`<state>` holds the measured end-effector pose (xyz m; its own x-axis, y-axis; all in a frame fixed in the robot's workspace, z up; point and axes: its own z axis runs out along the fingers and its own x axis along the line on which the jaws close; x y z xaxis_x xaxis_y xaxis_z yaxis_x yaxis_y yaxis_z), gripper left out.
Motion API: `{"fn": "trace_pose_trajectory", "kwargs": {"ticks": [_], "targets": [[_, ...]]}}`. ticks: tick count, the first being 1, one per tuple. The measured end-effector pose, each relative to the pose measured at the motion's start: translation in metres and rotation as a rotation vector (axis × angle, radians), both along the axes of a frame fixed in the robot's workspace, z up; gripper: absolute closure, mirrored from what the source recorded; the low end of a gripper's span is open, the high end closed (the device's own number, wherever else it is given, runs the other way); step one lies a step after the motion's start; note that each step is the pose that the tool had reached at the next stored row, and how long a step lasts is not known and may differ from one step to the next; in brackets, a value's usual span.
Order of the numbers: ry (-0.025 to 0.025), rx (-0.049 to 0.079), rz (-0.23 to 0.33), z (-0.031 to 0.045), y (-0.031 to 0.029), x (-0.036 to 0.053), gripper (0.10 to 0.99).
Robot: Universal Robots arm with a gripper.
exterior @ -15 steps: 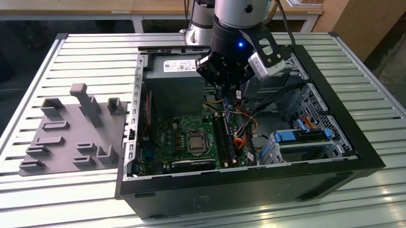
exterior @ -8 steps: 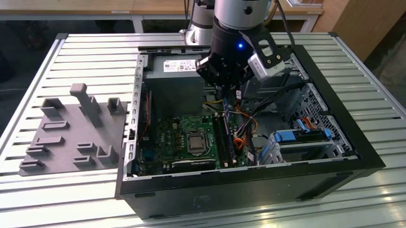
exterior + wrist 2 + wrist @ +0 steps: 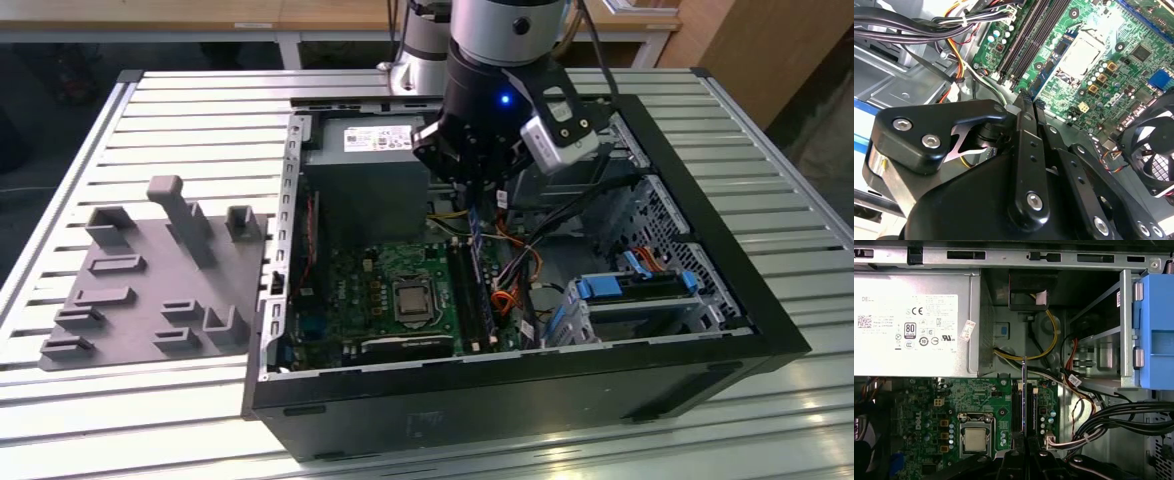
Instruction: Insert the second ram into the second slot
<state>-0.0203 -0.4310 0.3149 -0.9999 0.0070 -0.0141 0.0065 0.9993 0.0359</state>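
My gripper [image 3: 477, 188] hangs inside the open computer case [image 3: 694, 350], above the green motherboard [image 3: 387, 300]. It is shut on the second ram [image 3: 1025, 390], a thin stick seen edge-on in the first wrist view, reaching from the fingertips [image 3: 1013, 454] out over the long black memory slots [image 3: 1017, 407]. In the exterior view the ram [image 3: 477, 218] points down towards the slots [image 3: 467, 285] and stays above them. In the second wrist view the closed fingers [image 3: 1024, 150] meet in a point, with the slots [image 3: 1026, 35] beyond. Which slot the stick lines up with I cannot tell.
The power supply [image 3: 914, 325] fills the case's rear corner. Blue drive-bay clips [image 3: 1156, 330] and black cable bundles [image 3: 1119, 425] lie beside the slots. The processor socket [image 3: 974, 439] and a fan [image 3: 1154, 150] sit nearby. A grey fixture plate [image 3: 147, 290] lies at the exterior view's left.
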Motion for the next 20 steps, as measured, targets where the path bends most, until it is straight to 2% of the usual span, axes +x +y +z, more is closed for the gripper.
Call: {"fn": "trace_pose_trajectory", "kwargs": {"ticks": [20], "targets": [[0.0, 0.0, 0.0, -0.0068, 0.0, 0.0, 0.949]]}}
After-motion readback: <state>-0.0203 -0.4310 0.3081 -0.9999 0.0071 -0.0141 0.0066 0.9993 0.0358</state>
